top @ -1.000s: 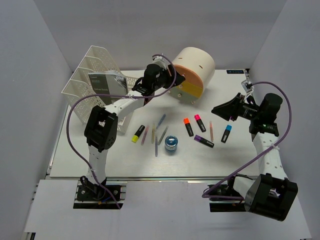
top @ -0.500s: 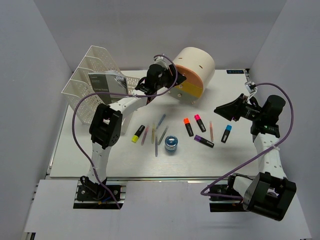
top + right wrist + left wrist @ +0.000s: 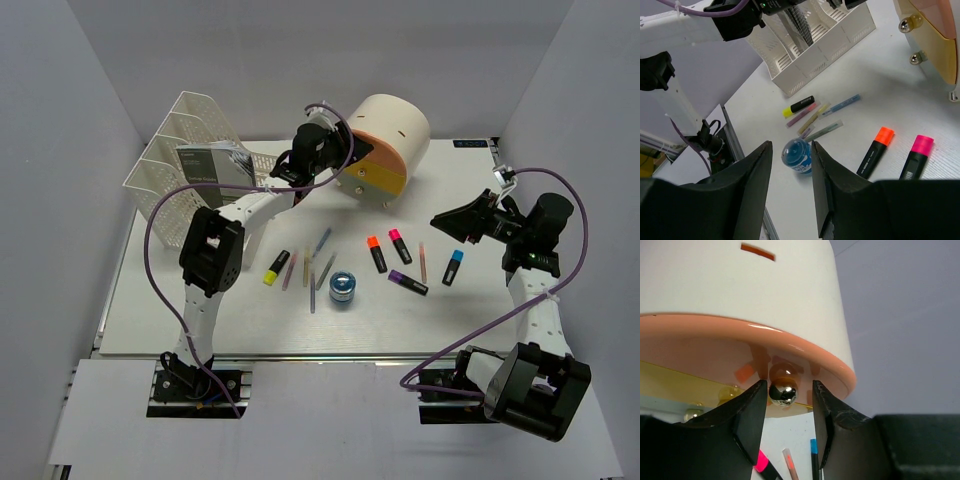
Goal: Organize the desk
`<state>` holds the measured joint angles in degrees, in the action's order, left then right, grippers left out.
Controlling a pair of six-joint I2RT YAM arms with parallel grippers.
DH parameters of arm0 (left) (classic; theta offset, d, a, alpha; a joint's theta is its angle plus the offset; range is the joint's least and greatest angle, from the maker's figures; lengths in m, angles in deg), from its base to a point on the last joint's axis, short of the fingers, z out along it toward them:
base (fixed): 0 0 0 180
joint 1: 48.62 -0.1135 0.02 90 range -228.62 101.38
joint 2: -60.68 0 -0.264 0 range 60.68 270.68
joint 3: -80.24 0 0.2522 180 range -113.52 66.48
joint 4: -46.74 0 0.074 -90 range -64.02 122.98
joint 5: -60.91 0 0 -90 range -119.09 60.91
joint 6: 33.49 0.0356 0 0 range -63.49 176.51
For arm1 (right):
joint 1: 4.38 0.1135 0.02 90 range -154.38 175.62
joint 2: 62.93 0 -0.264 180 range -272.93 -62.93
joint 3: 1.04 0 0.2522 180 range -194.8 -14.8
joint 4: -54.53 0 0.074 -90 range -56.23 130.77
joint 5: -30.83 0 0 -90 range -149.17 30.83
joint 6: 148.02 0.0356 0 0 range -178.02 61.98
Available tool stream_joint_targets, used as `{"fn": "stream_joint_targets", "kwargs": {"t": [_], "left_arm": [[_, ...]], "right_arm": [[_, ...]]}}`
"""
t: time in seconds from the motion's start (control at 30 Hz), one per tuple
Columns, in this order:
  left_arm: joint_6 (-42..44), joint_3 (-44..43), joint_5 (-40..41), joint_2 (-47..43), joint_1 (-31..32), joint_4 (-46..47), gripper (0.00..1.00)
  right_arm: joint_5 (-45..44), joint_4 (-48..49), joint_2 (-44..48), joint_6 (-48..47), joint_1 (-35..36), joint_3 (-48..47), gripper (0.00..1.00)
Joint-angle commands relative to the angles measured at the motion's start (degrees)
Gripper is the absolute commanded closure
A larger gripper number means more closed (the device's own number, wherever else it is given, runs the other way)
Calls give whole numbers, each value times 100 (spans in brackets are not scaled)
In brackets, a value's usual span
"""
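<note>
The white desk (image 3: 200, 320) carries a scatter of highlighters, thin pens and a small blue jar (image 3: 343, 288) near its middle. My left gripper (image 3: 345, 160) is at the back, up against the cream cylindrical drawer unit (image 3: 395, 125). In the left wrist view its jaws (image 3: 789, 390) stand open on either side of a chrome knob (image 3: 783, 392) on the orange drawer front (image 3: 715, 347), with a gap still showing on the right side. My right gripper (image 3: 440, 220) hovers open above the desk's right part with nothing between its fingers (image 3: 791, 147); the blue jar (image 3: 799, 155) lies far below.
A white mesh file rack (image 3: 185, 165) holding a dark book (image 3: 215, 170) stands at the back left. Yellow (image 3: 276, 267), orange (image 3: 376, 253), pink (image 3: 399, 245), purple (image 3: 407, 283) and blue (image 3: 453, 267) highlighters lie around several thin pens (image 3: 312, 270). Grey walls enclose the desk.
The left gripper has edged closer to the drawer unit and its jaws have narrowed around the knob. The right arm drifted slightly to the right, still open.
</note>
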<state>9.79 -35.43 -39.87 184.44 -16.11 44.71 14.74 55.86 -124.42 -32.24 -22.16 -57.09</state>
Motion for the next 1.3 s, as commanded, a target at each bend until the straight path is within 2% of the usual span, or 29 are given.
{"fn": "stream_joint_targets", "kwargs": {"t": [0.0, 0.4, 0.5, 0.67, 0.73, 0.87, 1.27], "left_arm": [[-171, -224, 50, 86, -26, 111, 49], [-338, -251, -20, 174, -26, 128, 53], [-434, -216, -11, 183, -26, 198, 58], [-426, -40, -29, 69, -26, 304, 81], [-408, 65, -38, -36, -26, 383, 84], [-399, 731, -64, -344, -26, 681, 90], [-110, 2236, -161, -1644, -87, 998, 91]], "right_arm": [[124, 301, 15, 111, -59, 18, 58], [106, 495, 6, 252, -147, 97, 57], [124, 503, 6, 261, -155, 106, 58], [97, 556, 6, 261, -155, 124, 58], [115, 556, 6, 261, -155, 115, 58], [89, 556, 41, 226, -164, 133, 58], [62, 547, -56, 50, -182, 185, 52]]}}
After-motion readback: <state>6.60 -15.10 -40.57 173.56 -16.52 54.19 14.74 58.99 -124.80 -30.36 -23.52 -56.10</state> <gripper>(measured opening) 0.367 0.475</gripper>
